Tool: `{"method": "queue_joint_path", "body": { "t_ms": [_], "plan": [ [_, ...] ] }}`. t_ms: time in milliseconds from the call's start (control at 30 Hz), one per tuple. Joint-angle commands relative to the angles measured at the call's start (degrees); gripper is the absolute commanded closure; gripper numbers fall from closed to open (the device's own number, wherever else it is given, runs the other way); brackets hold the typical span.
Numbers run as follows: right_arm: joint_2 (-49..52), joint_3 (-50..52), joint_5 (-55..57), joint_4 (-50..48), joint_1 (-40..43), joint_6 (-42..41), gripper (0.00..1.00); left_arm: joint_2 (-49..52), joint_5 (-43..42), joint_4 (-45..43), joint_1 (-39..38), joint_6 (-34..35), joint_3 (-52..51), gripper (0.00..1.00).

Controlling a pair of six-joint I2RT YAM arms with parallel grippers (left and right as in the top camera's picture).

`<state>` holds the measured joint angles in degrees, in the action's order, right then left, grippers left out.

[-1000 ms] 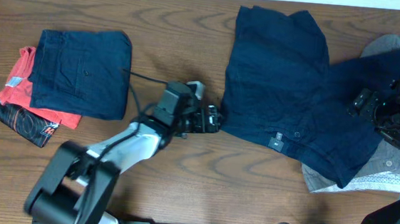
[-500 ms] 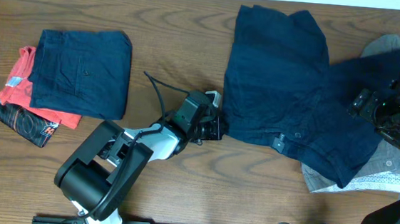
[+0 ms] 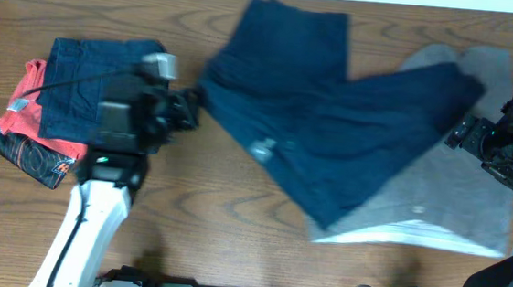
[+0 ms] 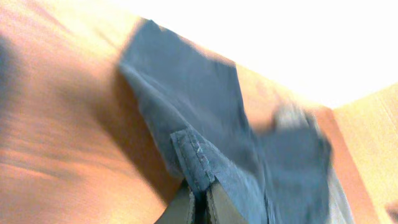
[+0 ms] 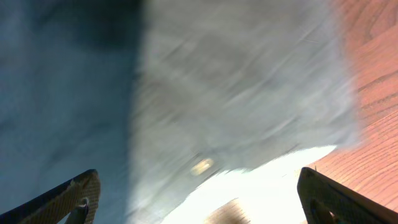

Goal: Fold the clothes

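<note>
Navy shorts (image 4: 199,106) are pinched by a stitched edge between the closed fingers (image 4: 225,209) of the left gripper (image 3: 184,112). The wrist view shows the seam standing up right at the fingertips and the rest of the cloth trailing away over the wooden table (image 3: 230,251). From overhead that claw sits just right of the left-hand pile. The shorts spread from it toward the middle and right of the table in a broad V, one leg pointing to the far edge and the other angled to the right. They are heavily blurred, so calling them shorts rather than trousers is only a best reading. Their right portion lies over a grey shirt (image 3: 458,210), which shows bare along its near and right sides, with a pale hem at the front.

The right gripper (image 3: 479,139) hangs over the right edge of that grey shirt with its fingers spread wide and nothing between them. Its wrist view shows both tips at the lower corners, with grey fabric, navy cloth and a strip of table beneath.

At the left, a folded navy garment (image 3: 73,88) rests on a red garment (image 3: 22,111). A black patterned piece (image 3: 24,155) pokes out at the near corner, and the left arm partly covers the pile
</note>
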<state>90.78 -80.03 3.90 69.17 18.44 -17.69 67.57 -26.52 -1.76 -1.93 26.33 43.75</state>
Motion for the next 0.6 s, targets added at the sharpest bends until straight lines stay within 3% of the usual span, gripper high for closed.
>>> {"method": "queue_joint_path", "body": {
  "t_ms": [0,33,67,100,167,333,433,567],
  "plan": [
    [-0.3,-0.1,-0.2,-0.1,0.2,1.7,0.01,0.2,5.4,0.2,7.3,-2.8,0.7,0.94],
    [-0.3,-0.1,-0.8,-0.1,0.2,2.4,0.01,0.8,5.2,0.3,9.3,-2.7,0.7,0.93],
    [-0.2,-0.1,-1.4,0.0,0.2,3.1,0.02,1.6,4.9,0.6,10.9,-2.7,0.7,0.77],
    [-0.2,0.0,-1.9,0.0,0.2,3.8,0.03,2.3,4.3,1.4,11.8,-2.6,0.7,0.48],
    [0.0,0.1,-3.2,0.0,0.2,6.3,0.07,3.9,-0.4,4.6,12.7,-1.9,0.7,0.03],
    [1.1,2.0,-5.1,-0.5,-0.3,9.7,0.14,6.1,-12.6,19.6,9.8,-1.8,0.7,0.02],
    [1.7,5.4,-7.8,-3.0,-1.3,11.5,0.19,6.5,-13.5,30.8,5.2,-1.9,0.5,0.02],
    [1.8,12.2,-9.1,-8.4,-3.1,11.8,0.17,7.4,-13.5,35.8,-3.0,-1.2,-1.5,0.02]
  ]
}}
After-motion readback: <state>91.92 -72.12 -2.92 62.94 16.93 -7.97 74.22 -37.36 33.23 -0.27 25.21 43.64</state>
